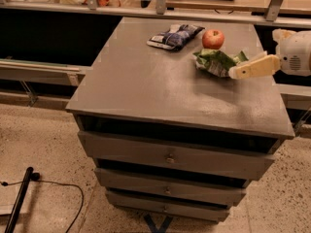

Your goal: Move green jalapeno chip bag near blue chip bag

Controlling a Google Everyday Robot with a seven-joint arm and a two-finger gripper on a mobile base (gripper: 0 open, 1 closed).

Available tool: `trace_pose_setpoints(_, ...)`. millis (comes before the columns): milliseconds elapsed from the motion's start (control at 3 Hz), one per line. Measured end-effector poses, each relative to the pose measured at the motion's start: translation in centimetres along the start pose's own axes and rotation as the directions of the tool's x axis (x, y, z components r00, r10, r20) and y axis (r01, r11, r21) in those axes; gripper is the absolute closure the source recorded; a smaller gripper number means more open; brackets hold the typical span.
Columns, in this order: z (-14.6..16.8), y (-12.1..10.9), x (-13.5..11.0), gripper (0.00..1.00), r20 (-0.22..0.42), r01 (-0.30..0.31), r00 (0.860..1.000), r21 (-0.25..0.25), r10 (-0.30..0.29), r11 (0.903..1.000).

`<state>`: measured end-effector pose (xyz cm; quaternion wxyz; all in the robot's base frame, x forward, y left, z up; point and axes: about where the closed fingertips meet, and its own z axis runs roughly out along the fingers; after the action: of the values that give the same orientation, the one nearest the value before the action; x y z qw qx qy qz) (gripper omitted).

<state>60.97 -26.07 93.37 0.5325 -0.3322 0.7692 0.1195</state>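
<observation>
1. From my station I see the gripper (239,70) reaching in from the right edge of the view, low over the right side of the grey cabinet top (160,96), with its cream tip pointing left
2. That tip overlaps the right edge of the green jalapeno chip bag (213,62); I cannot tell whether it really touches the bag, or whether the gripper is apart or together
3. The white body of the arm (295,57) sits just past the cabinet's right edge
4. The green jalapeno chip bag lies crumpled on the cabinet top, toward its back right part
5. A red apple (213,39) stands just behind the green bag, so close that I cannot say if the two touch
6. The blue chip bag (175,35) lies flat to the left of the apple, near the back edge, and apart from both the apple and the green bag
7. Below the top I see a stack of drawers, the top drawer (170,158) carrying a small knob
8. On the speckled floor at lower left lie a thin black cable (58,188) and a dark rod (19,205)
</observation>
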Motion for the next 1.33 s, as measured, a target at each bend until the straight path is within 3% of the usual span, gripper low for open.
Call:
trace_pose_setpoints(333,1.6,0.3,1.5,0.0,-0.025,-0.019,1.0,-0.03,0.019,0.9993)
trace_pose_setpoints(667,2.4,0.2,2.9,0.17,-0.034,-0.035,0.999,-0.055,0.033,0.9978)
trace_pose_setpoints(1000,2.6,0.7,4.5,0.41,-0.044,-0.043,0.998,-0.088,0.039,0.9952)
trace_pose_setpoints(1333,2.9,1.1,4.5,0.64,-0.035,-0.013,0.999,-0.122,0.009,0.9925)
